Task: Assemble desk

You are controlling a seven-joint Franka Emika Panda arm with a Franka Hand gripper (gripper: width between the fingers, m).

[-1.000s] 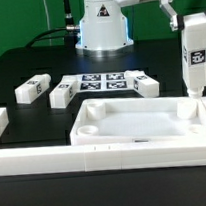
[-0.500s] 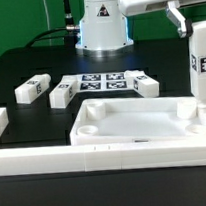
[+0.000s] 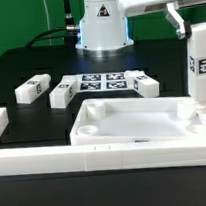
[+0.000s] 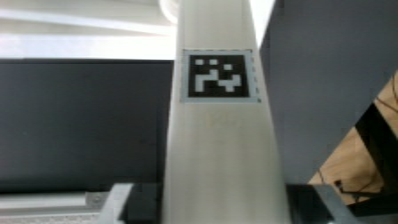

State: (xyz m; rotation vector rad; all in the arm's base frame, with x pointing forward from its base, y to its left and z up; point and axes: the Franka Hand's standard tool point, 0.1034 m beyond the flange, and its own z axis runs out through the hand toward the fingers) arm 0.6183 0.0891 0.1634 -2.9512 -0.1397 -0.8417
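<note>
The top (image 3: 143,123) lies flat on the worktop (image 3: 17,58), near the front, rim up. I see no leg fixed in it yet.

One leg (image 3: 201,68) stands upright at the top's far corner, on the exterior view's right. Its low end is right at that corner. I can't tell if it touches or sits in a hole. In the wrist view the same leg (image 4: 219,150) fills the middle, w/ its tag facing the cam.

The hand (image 3: 190,28) is clamped on this leg near its upper end. The fingers are mostly hidden, so that's my read from how the leg hangs under the hand.

3 more legs lie loose behind the top: leg 2 (image 3: 30,89) and leg 3 (image 3: 62,91) on the exterior view's left, leg 4 (image 3: 145,85) more to its right. The marker board (image 3: 102,81) lies between leg 3 and leg 4. A low wall (image 3: 55,155) runs along the front, just beside the top.

Step, I think: putting leg no. 1 into its corner.

Next move needs the leg kept straight up and its low end set right over the corner spot. Then it goes down slowly, prob. w/ a twist to fix it. Only then should the hand let go.
</note>
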